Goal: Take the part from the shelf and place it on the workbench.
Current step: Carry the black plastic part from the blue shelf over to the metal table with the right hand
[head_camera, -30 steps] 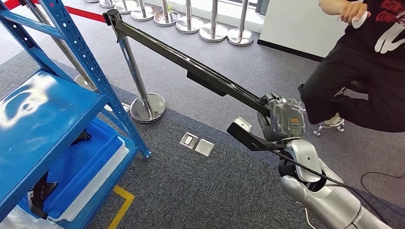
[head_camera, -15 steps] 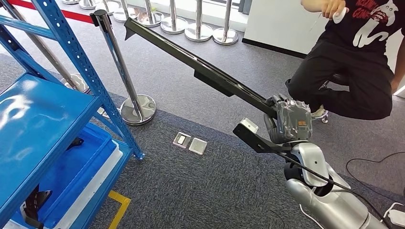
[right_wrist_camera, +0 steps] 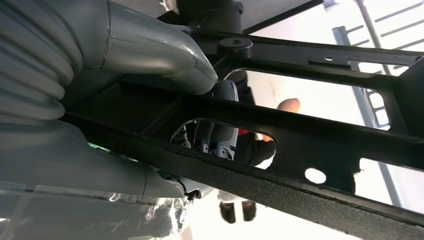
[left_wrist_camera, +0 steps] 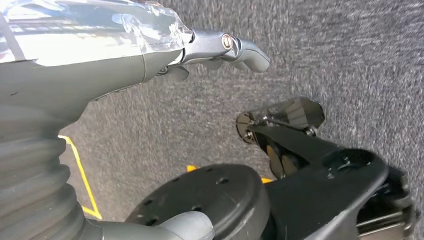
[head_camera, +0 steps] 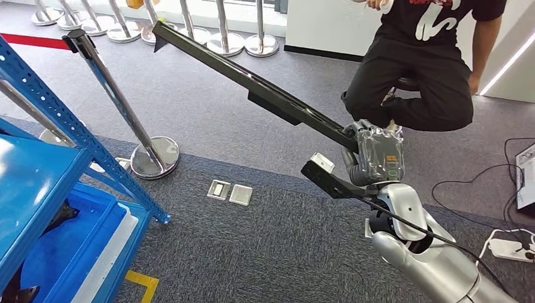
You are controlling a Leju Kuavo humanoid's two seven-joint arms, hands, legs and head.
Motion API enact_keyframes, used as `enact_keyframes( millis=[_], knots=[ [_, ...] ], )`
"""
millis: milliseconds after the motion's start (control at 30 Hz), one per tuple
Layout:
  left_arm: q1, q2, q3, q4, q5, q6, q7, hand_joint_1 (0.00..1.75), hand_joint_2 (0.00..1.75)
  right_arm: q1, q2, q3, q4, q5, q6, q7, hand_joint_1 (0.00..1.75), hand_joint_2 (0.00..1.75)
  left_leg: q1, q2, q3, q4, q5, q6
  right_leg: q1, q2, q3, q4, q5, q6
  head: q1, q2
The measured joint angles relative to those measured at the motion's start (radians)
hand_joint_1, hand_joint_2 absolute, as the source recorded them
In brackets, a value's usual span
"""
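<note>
Much of the right hand (head_camera: 373,158) is hidden from you: in the head view a taped, translucent cover wraps it, and the fingers lie behind the part. The long black part (head_camera: 252,85) runs from that hand up and away over the grey carpet (head_camera: 277,246), its far tip fully in view below the picture's top edge near the steel stanchion bases (head_camera: 221,43). In the right wrist view the thumb (right_wrist_camera: 155,57) presses across one black rail of the part (right_wrist_camera: 300,130) while a finger (right_wrist_camera: 220,125) curls through the slot from the other side, so the fingers are clamped around the part. The left hand (left_wrist_camera: 150,55) hangs over carpet, its fingers (left_wrist_camera: 245,50) loosely extended and holding nothing. The blue shelf (head_camera: 44,158) is cut off at the left, and a seated person (head_camera: 416,69) is cropped at the top.
</note>
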Motion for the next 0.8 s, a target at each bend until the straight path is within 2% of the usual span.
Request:
enact_keyframes(
  millis=[67,100,167,233,300,367,400,433,467,500,567,600,633,667,733,800],
  knots=[
    [0.000,0.002,0.000,0.000,0.000,0.000,0.000,0.00,1.75,-0.001,0.001,0.000,0.000,0.000,-0.001,-0.002,1.75,1.75,0.005,-0.028,0.059,-0.136,0.071,0.004,0.001,0.019,-0.002,0.006,-0.002,0.004,-0.008,0.000],
    [0.000,0.003,0.000,0.000,0.000,0.000,0.000,0.00,1.75,-0.001,0.002,0.000,0.000,0.000,-0.001,-0.004,1.75,1.75,0.007,-0.042,0.079,-0.187,0.089,0.006,0.001,0.028,-0.005,0.010,-0.001,0.007,-0.009,0.000],
    [-0.001,0.004,0.000,0.000,0.000,0.001,0.000,0.00,1.75,-0.002,0.004,0.000,0.000,0.000,-0.003,-0.010,1.75,1.75,0.007,-0.055,0.090,-0.224,0.093,0.014,0.000,0.045,-0.014,0.012,0.003,0.018,-0.008,0.000],
    [-0.002,0.004,0.000,0.000,0.000,0.001,0.000,0.00,1.75,-0.003,0.005,0.000,0.000,0.000,-0.004,-0.016,1.75,1.75,0.006,-0.038,0.091,-0.233,0.099,0.026,-0.003,0.051,-0.020,0.013,0.004,0.029,-0.005,0.000],
    [-0.003,0.004,0.000,0.000,0.000,0.003,0.000,0.00,1.75,-0.005,0.006,0.000,0.000,0.000,-0.004,-0.020,1.75,1.75,0.008,-0.022,0.093,-0.244,0.106,0.040,-0.003,0.020,-0.041,0.056,-0.024,0.039,0.005,0.000],
    [-0.001,0.004,0.000,0.000,0.000,0.005,0.000,0.00,1.75,-0.008,0.007,0.000,0.001,-0.001,-0.005,-0.026,1.75,1.75,0.006,-0.006,0.093,-0.247,0.108,0.046,-0.005,-0.020,-0.092,0.170,-0.083,0.046,0.021,0.000],
    [0.002,0.004,0.001,0.000,0.001,0.006,0.001,0.00,1.75,-0.008,0.008,0.000,0.002,-0.002,-0.005,-0.029,1.75,1.75,0.004,0.002,0.093,-0.247,0.108,0.047,-0.007,-0.027,-0.121,0.232,-0.108,0.049,0.026,0.000],
    [0.004,0.004,0.001,0.000,0.001,0.006,0.001,0.00,1.75,-0.008,0.008,0.000,0.003,-0.003,-0.005,-0.031,1.75,1.75,0.003,0.010,0.093,-0.247,0.107,0.047,-0.009,-0.030,-0.138,0.271,-0.118,0.050,0.030,0.000],
    [0.005,0.004,0.001,0.000,0.002,0.006,0.001,0.00,1.75,-0.007,0.009,0.000,0.005,-0.004,-0.005,-0.033,1.75,1.75,0.002,0.019,0.093,-0.246,0.106,0.047,-0.011,-0.032,-0.138,0.275,-0.109,0.051,0.034,0.000],
    [0.005,0.004,0.001,0.000,0.002,0.006,0.002,0.00,1.75,-0.007,0.010,0.000,0.006,-0.005,-0.005,-0.034,1.75,1.75,0.002,0.026,0.094,-0.246,0.105,0.046,-0.011,-0.036,-0.119,0.239,-0.085,0.051,0.038,0.000],
    [0.006,0.004,0.002,0.000,0.002,0.006,0.003,0.00,1.75,-0.009,0.011,0.000,0.007,-0.005,-0.005,-0.035,1.75,1.75,0.000,0.040,0.097,-0.245,0.102,0.041,-0.007,-0.062,-0.048,0.104,-0.027,0.046,0.047,0.000],
    [0.006,0.004,0.002,0.000,0.003,0.007,0.003,0.00,1.75,-0.010,0.011,0.000,0.007,-0.005,-0.005,-0.035,1.75,1.75,-0.002,0.046,0.097,-0.243,0.100,0.037,-0.004,-0.073,-0.021,0.049,-0.010,0.041,0.051,0.000],
    [0.006,0.004,0.003,0.000,0.003,0.007,0.003,0.00,1.75,-0.011,0.011,0.000,0.007,-0.005,-0.005,-0.036,1.75,1.75,-0.004,0.050,0.098,-0.243,0.099,0.033,0.000,-0.080,-0.007,0.017,-0.004,0.036,0.052,0.000],
    [0.006,0.004,0.003,0.000,0.003,0.008,0.003,0.00,1.75,-0.011,0.012,0.000,0.007,-0.005,-0.005,-0.036,1.75,1.75,-0.006,0.056,0.098,-0.243,0.098,0.028,0.005,-0.080,-0.005,0.008,-0.008,0.031,0.051,0.000],
    [0.006,0.004,0.003,0.001,0.003,0.008,0.003,0.00,1.75,-0.011,0.012,0.000,0.007,-0.006,-0.005,-0.036,1.75,1.75,-0.005,0.063,0.101,-0.242,0.094,0.017,0.004,-0.063,-0.006,0.004,-0.004,0.020,0.047,0.000],
    [0.006,0.004,0.004,0.001,0.003,0.009,0.003,0.00,1.75,-0.012,0.012,0.000,0.007,-0.005,-0.005,-0.036,1.75,1.75,-0.001,0.044,0.090,-0.205,0.064,0.008,0.001,-0.051,-0.004,-0.003,0.001,0.008,0.040,0.000]
  ],
)
